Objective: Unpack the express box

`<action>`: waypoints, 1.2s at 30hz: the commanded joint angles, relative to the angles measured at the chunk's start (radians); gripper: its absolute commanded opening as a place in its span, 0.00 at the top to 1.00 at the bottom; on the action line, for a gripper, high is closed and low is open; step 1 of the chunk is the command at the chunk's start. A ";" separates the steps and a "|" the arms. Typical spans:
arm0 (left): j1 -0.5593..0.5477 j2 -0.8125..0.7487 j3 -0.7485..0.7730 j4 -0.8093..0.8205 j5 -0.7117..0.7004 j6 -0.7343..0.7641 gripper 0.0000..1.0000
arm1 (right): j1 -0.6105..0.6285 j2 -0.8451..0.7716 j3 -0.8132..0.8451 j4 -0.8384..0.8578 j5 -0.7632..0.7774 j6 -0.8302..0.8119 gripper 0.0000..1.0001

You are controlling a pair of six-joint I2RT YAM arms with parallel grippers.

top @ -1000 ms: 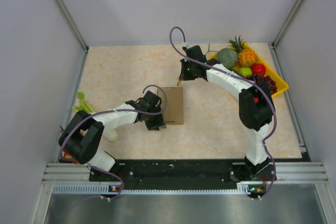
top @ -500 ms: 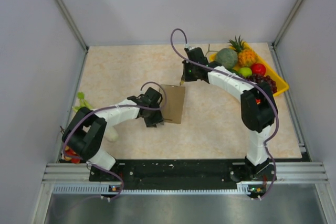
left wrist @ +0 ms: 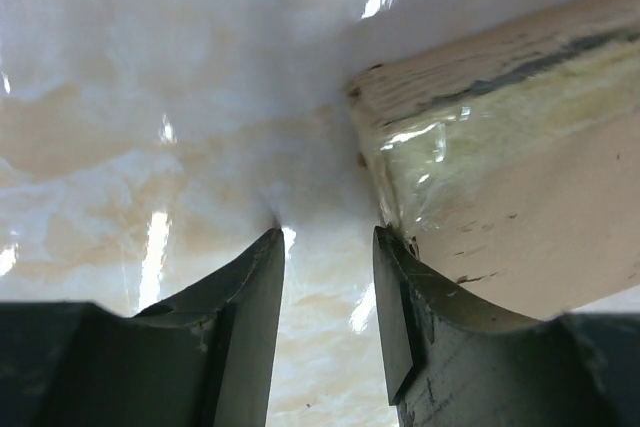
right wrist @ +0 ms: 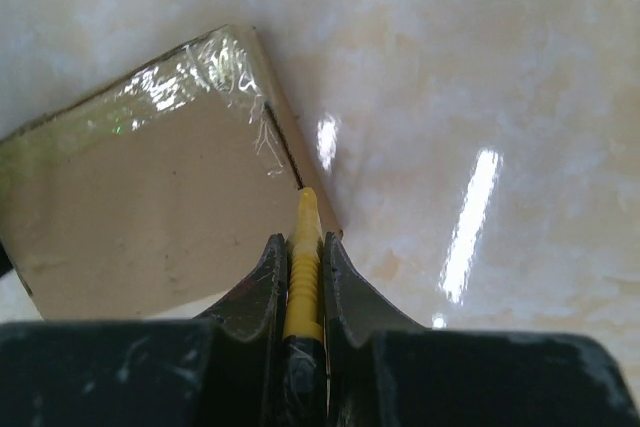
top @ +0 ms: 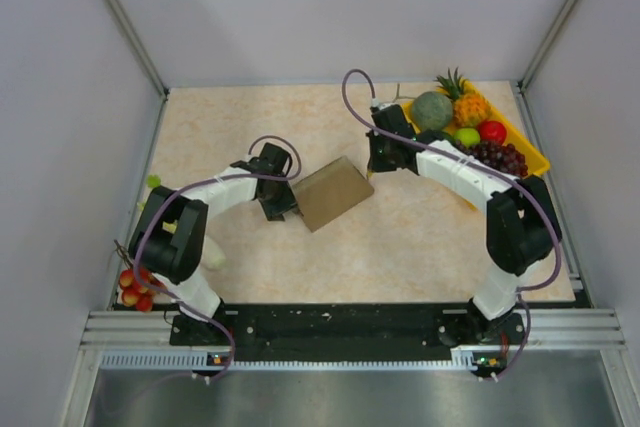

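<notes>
The express box [top: 333,193] is a flat brown cardboard mailer lying closed and skewed on the table's middle. My left gripper [top: 287,210] is open and empty at the box's left corner; in the left wrist view [left wrist: 328,237] its right finger [left wrist: 400,317] touches the taped box edge [left wrist: 520,207]. My right gripper [top: 372,171] is at the box's far right corner, shut on a yellow ribbed cutter [right wrist: 303,267]. In the right wrist view [right wrist: 298,242] the cutter's tip rests at the box's [right wrist: 150,207] taped seam edge.
A yellow fruit tray [top: 532,152] with a melon [top: 432,110], pineapple, red apple and grapes stands at the back right. A green vegetable [top: 153,183], a white object [top: 211,253] and red fruits [top: 133,287] lie by the left arm's base.
The box has swung round from square to skewed and shifted a little right. My left gripper moved back and left along it. My right gripper moved right and nearer with the cutter.
</notes>
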 commanded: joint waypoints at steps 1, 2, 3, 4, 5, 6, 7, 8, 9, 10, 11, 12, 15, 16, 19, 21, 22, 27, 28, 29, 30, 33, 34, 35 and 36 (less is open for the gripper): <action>0.026 0.049 0.089 0.126 0.049 0.027 0.54 | 0.015 -0.122 -0.087 -0.068 -0.108 0.047 1.00; 0.030 0.075 0.102 0.129 0.072 0.033 0.54 | 0.018 -0.151 -0.121 -0.070 -0.121 0.060 1.00; 0.044 0.091 0.133 0.131 0.094 0.035 0.54 | 0.026 -0.171 -0.137 -0.076 -0.119 0.071 1.00; 0.055 0.106 0.150 0.118 0.115 0.035 0.54 | 0.026 -0.190 -0.153 -0.079 -0.115 0.083 1.00; 0.070 0.123 0.165 0.114 0.152 0.033 0.54 | 0.028 -0.234 -0.186 -0.079 -0.110 0.115 1.00; 0.078 0.124 0.184 0.112 0.158 0.033 0.54 | 0.028 -0.251 -0.196 -0.079 -0.101 0.128 1.00; 0.086 0.124 0.188 0.112 0.158 0.035 0.54 | 0.026 -0.266 -0.201 -0.079 -0.099 0.139 1.00; 0.099 0.117 0.194 0.108 0.163 0.036 0.53 | 0.026 -0.289 -0.197 -0.079 -0.069 0.152 1.00; 0.106 0.111 0.202 0.101 0.166 0.038 0.53 | 0.026 -0.293 -0.186 -0.079 -0.031 0.157 1.00; 0.112 0.105 0.204 0.095 0.167 0.042 0.52 | 0.026 -0.297 -0.174 -0.083 -0.003 0.160 1.00; 0.121 0.083 0.205 0.077 0.166 0.044 0.50 | 0.026 -0.302 -0.140 -0.085 0.025 0.169 1.00; 0.124 0.071 0.201 0.066 0.163 0.046 0.44 | 0.026 -0.299 -0.123 -0.085 0.080 0.172 1.00; 0.124 -0.010 0.146 0.068 0.169 0.052 0.36 | 0.011 -0.236 -0.025 -0.082 0.103 0.157 1.00; 0.123 -0.035 0.118 0.078 0.183 0.041 0.34 | 0.008 -0.215 0.001 -0.084 0.103 0.148 1.00; 0.123 -0.121 0.011 0.147 0.267 -0.008 0.27 | 0.002 -0.100 0.108 -0.079 0.080 0.105 1.00; 0.112 -0.161 -0.072 0.234 0.324 -0.042 0.26 | -0.001 -0.041 0.187 -0.073 0.047 0.067 1.00; 0.106 -0.168 -0.098 0.261 0.363 -0.075 0.25 | -0.003 0.017 0.210 -0.073 0.039 0.057 1.00; 0.017 -0.129 -0.125 0.301 0.385 -0.138 0.25 | -0.014 0.125 0.291 -0.076 0.005 0.024 1.00; 0.001 -0.115 -0.115 0.293 0.384 -0.152 0.25 | -0.017 0.134 0.293 -0.074 -0.001 0.024 1.00; -0.026 -0.088 -0.102 0.292 0.370 -0.163 0.25 | -0.017 0.155 0.296 -0.076 -0.015 0.016 1.00; -0.037 -0.077 -0.099 0.295 0.361 -0.172 0.25 | -0.017 0.167 0.299 -0.074 -0.027 0.011 1.00; -0.051 -0.040 -0.092 0.328 0.348 -0.214 0.25 | -0.018 0.210 0.304 -0.073 -0.078 -0.018 1.00; -0.051 -0.032 -0.091 0.328 0.344 -0.224 0.25 | -0.020 0.214 0.299 -0.074 -0.087 -0.021 1.00; -0.051 -0.017 -0.082 0.331 0.338 -0.226 0.25 | -0.018 0.212 0.284 -0.076 -0.093 -0.025 1.00; -0.051 -0.009 -0.073 0.330 0.326 -0.224 0.25 | -0.020 0.197 0.271 -0.077 -0.093 -0.027 1.00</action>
